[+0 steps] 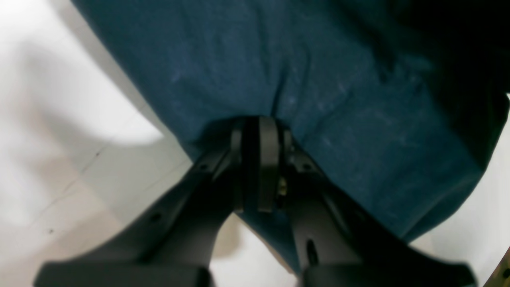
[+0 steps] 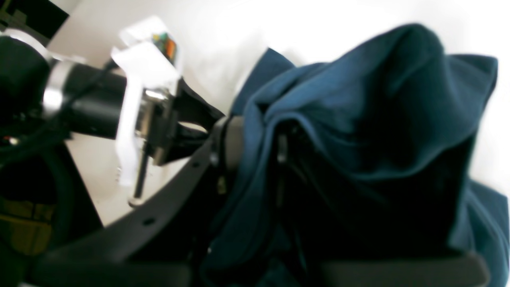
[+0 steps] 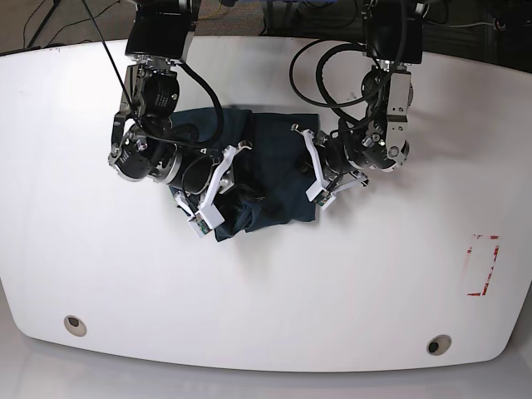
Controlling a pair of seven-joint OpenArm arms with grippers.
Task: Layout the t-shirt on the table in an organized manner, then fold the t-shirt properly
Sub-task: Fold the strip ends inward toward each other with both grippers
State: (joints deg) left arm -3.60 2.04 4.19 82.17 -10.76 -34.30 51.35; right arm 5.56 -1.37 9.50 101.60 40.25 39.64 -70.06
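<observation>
Right jaws: clenched on a raised ridge of the t-shirt [image 2: 255, 159], with cloth running between both fingers and bunching up beside them.
Left jaws: drawn nearly together over the shirt's outer strip; apparently pinching cloth there, judging by the creases running to the tips.
T-shirt position: lying on the counter [image 3: 374, 291], towards the far side, beneath and between the left arm [image 3: 386, 108] and right arm [image 3: 154, 125].
Cloth on left arm's side: fairly flat in the base view, with a mostly straight outer edge; lightly wrinkled close up.
Cloth on right arm's side: gathered and overlapping, with a loose hump standing up in the right wrist view.
Sleeves and collar: not identifiable; partly hidden by the arms.
Work done: some spreading achieved, to judge by the flat portion; overlap possibly the beginning of a fold, possibly only bunching. Cannot tell which.
Work left: smoothing the hump, aligning the edges, completing the folds, releasing the cloth and withdrawing both arms.
Overall progress: judged partway; not yet a neat, finished packet.
Red tape mark [image 3: 496, 249]: well apart from the shirt; unobstructed.
</observation>
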